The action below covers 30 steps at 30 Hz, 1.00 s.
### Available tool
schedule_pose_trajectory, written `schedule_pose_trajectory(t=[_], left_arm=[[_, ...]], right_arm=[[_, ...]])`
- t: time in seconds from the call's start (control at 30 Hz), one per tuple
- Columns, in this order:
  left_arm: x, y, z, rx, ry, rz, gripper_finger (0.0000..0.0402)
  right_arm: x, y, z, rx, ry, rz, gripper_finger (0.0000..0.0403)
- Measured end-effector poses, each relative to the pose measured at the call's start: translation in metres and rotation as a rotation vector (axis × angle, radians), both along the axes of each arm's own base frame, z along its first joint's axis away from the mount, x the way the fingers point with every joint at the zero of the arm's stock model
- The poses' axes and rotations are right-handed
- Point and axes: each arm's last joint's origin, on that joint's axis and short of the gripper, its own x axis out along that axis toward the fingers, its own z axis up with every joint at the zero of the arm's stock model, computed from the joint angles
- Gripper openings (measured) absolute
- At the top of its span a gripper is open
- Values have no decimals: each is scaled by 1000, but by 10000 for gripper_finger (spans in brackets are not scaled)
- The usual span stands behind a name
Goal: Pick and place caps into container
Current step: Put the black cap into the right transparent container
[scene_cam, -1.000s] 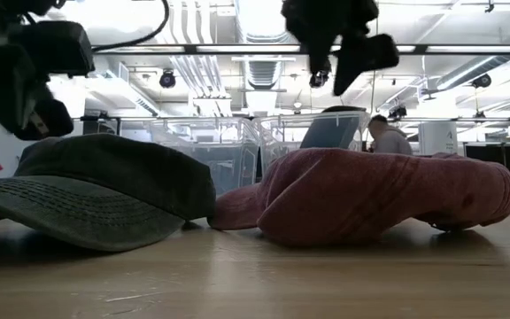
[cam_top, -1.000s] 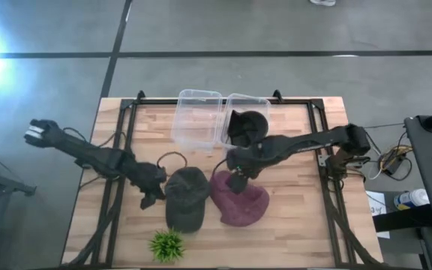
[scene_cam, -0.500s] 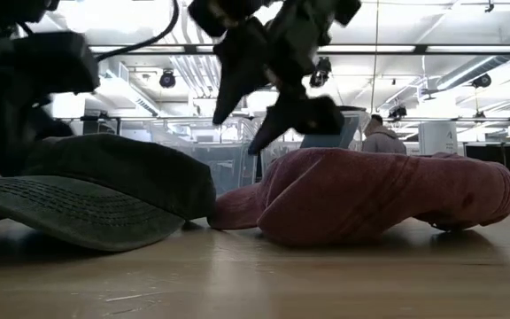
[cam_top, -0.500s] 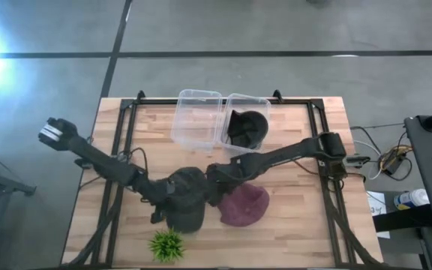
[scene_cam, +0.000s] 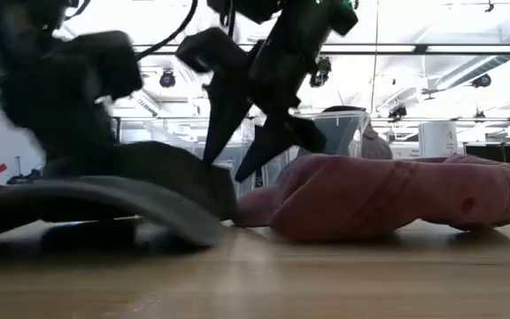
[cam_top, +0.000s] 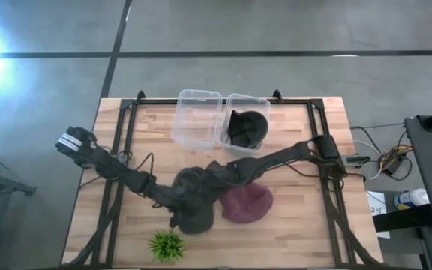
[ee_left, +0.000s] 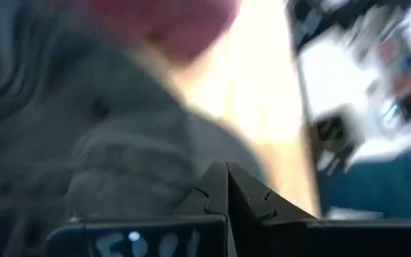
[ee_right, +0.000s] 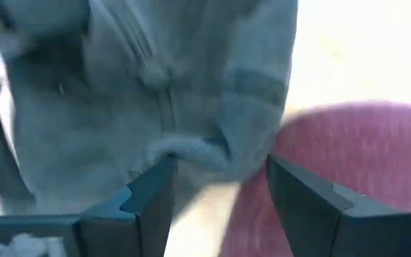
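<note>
A dark grey-olive cap (cam_top: 195, 201) lies on the table near its middle, with a maroon cap (cam_top: 250, 204) touching its right side. A second dark cap (cam_top: 247, 127) sits inside the right clear container (cam_top: 235, 99). My left gripper (ee_left: 227, 175) is shut at the loose dark cap's left side (scene_cam: 149, 177). My right gripper (ee_right: 220, 185) is open and slants down over that cap's right side, one finger on each side of its rear edge (ee_right: 191, 151), beside the maroon cap (ee_right: 348, 143). My left gripper lies with shut fingers against the dark cap's left side (cam_top: 178, 204), coming level from the table's left; blur hides the exact spot. The cap rests flat on the table. My right gripper stands around the cap's rear edge; whether its fingers (scene_cam: 224, 133) touch it I cannot tell.
An empty clear container (cam_top: 197, 116) stands left of the one with the cap, both at the table's far side. A small green spiky plant (cam_top: 167, 244) stands near the front edge, just left of the dark cap. Bare wood lies toward the right (cam_top: 306, 217).
My left gripper has moved toward the table's right, up to the dark cap's left side. My right gripper has swung from above the maroon cap toward the left and down onto the dark cap's right side. Both loose caps have slid slightly toward the right.
</note>
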Motion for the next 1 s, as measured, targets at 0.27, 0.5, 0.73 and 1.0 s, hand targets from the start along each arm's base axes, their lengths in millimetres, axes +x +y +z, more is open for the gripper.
schedule_pose_trajectory(t=[0.27, 0.5, 0.73, 1.0], left_arm=[[3, 5, 40, -107, -266, 118, 0], [-20, 17, 42, 217, -27, 86, 0], [-15, 19, 44, 479, 76, -59, 0], [-5, 27, 58, 767, 134, -58, 0]], right_arm=[[-24, -6, 51, -82, -40, 1, 210], [-58, 19, 65, -127, 13, 423, 210], [-76, 33, 32, 415, 122, 172, 210], [-77, 68, 3, 709, 20, 20, 210]])
